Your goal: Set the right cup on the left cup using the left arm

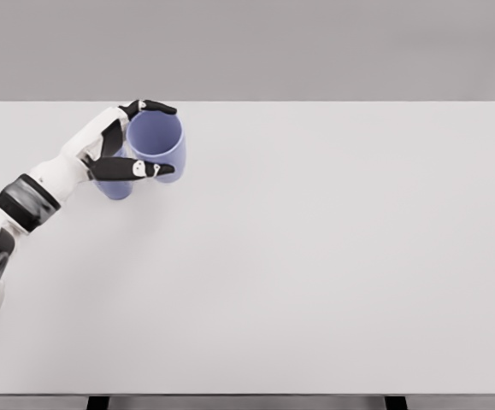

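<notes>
Head view: the left hand [132,141] is seen at the far left of the white table [332,256], fingers curled around a blue cup [157,143], which is held upright. A second blue cup [116,187] is partly hidden beneath the hand, just beside the held one. The placing step is judged to be in hand. Next, alignment over the lower cup and a gentle lowering would be required.

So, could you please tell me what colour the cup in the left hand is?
Periwinkle blue plastic cup; head view.
</notes>
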Action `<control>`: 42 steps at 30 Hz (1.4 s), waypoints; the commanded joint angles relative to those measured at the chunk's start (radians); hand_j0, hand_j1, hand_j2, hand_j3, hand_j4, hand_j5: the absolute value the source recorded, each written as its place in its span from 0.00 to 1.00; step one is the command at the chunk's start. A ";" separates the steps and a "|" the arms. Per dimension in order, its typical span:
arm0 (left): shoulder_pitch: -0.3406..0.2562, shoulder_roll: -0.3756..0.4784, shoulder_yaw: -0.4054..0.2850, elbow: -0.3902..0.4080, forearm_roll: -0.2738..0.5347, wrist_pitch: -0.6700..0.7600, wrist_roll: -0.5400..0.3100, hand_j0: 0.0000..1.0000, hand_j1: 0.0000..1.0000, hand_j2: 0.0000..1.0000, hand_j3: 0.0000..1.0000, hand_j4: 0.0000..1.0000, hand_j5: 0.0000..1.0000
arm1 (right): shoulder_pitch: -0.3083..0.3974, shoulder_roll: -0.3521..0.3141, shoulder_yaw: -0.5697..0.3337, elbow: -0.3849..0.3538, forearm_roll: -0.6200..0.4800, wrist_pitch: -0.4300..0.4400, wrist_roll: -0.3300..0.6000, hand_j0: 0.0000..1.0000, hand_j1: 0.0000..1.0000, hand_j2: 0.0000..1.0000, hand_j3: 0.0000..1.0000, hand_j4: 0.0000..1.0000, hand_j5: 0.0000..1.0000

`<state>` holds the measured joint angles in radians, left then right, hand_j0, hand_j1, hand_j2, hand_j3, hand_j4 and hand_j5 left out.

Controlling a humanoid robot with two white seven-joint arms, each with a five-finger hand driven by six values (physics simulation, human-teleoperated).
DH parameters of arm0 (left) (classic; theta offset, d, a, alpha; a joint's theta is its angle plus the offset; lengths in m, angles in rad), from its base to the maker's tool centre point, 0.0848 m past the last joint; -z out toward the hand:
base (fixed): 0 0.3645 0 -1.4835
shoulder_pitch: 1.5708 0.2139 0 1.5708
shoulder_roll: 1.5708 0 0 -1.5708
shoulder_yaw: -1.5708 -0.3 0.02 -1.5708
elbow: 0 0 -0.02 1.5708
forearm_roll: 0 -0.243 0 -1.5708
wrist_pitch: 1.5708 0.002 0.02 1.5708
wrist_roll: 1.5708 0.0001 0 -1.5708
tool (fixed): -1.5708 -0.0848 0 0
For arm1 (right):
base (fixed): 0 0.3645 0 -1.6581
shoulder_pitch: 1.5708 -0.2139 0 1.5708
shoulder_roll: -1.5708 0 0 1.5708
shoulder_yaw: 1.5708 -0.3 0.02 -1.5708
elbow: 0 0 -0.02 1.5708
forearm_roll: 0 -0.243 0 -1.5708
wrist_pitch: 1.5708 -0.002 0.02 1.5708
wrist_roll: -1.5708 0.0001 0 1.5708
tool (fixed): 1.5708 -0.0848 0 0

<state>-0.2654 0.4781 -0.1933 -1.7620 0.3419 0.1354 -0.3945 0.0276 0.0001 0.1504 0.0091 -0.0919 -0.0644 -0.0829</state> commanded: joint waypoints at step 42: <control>-0.046 0.085 0.135 0.108 0.008 0.016 -0.001 0.65 0.65 0.65 0.65 0.65 0.65 | 0.000 0.000 0.000 0.000 0.000 0.000 0.000 1.00 1.00 1.00 1.00 1.00 1.00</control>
<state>-0.3114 0.5617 -0.0605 -1.6538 0.3448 0.1523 -0.3956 0.0276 0.0001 0.1504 0.0091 -0.0921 -0.0644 -0.0829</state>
